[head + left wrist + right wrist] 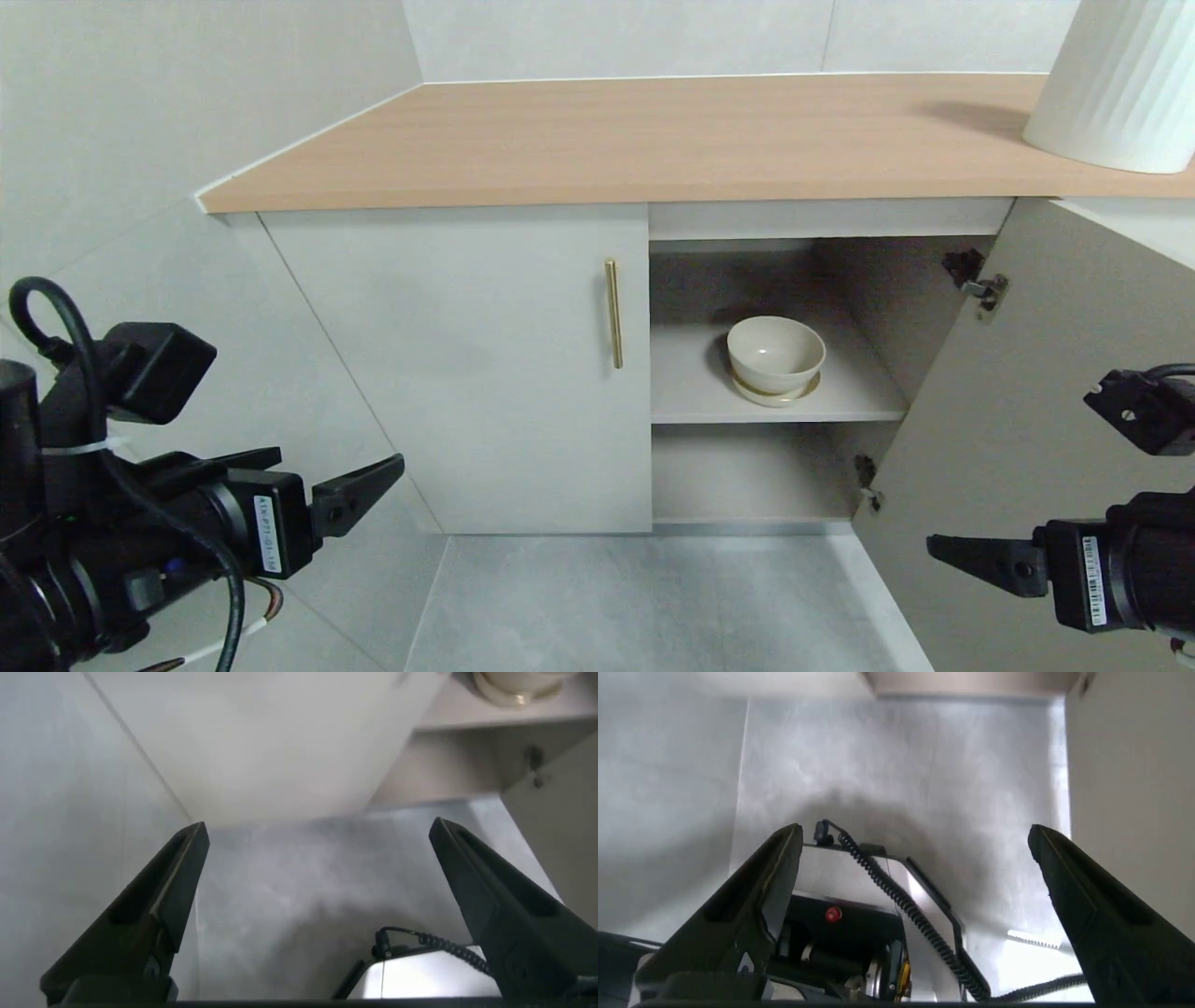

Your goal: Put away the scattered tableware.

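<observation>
- The left claw (318,829) is low on the left, over the grey floor (653,597). Its two fingers are spread wide apart and hold nothing.
- The right claw (915,833) is low on the right, over the same floor. Its fingers are also spread wide, with nothing in them.
- Past the claws stands a cupboard. Its left door (467,364) is closed and has a gold handle (613,313) near its right edge.
- The right door (1027,392) is swung open, close to the right claw.
- Inside, on the middle shelf (691,392), a cream bowl (776,353) sits upright on a small plate (775,392) with a gold rim. Both claws are well apart from it.
- A wooden top (607,140) covers the cupboard.
- A white ribbed pot (1120,84) stands on the top at the far right.
</observation>
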